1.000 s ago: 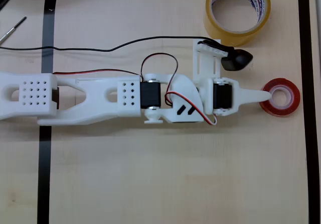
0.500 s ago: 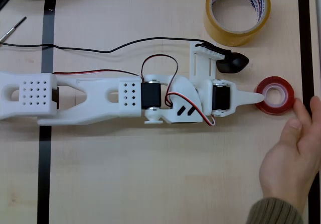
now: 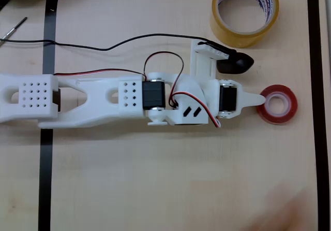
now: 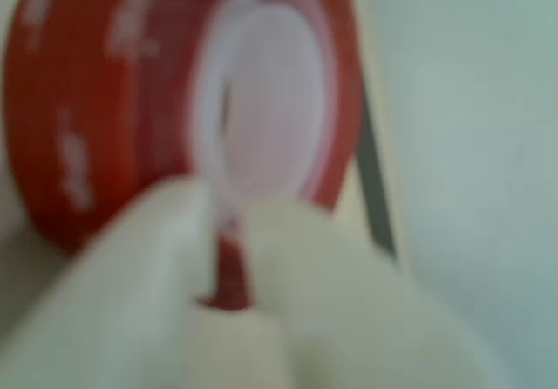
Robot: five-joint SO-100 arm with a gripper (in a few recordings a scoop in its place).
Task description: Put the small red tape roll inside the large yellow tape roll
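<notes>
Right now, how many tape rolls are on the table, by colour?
Red roll: 1, flat on the table, its near wall between the fingertips of the gripper in the wrist view.
Yellow roll: 1, at the top edge of the overhead view.
Total: 2 rolls.

A pale wooden desk [image 3: 155, 179] carries a frame of black tape lines [image 3: 47, 153] along its left, top and right sides. A thin black cable [image 3: 103, 47] snakes across the upper left. At the far left edge lies a slim metal rod [image 3: 14, 27] with a dark tip, tilted diagonally, outside the frame.
</notes>
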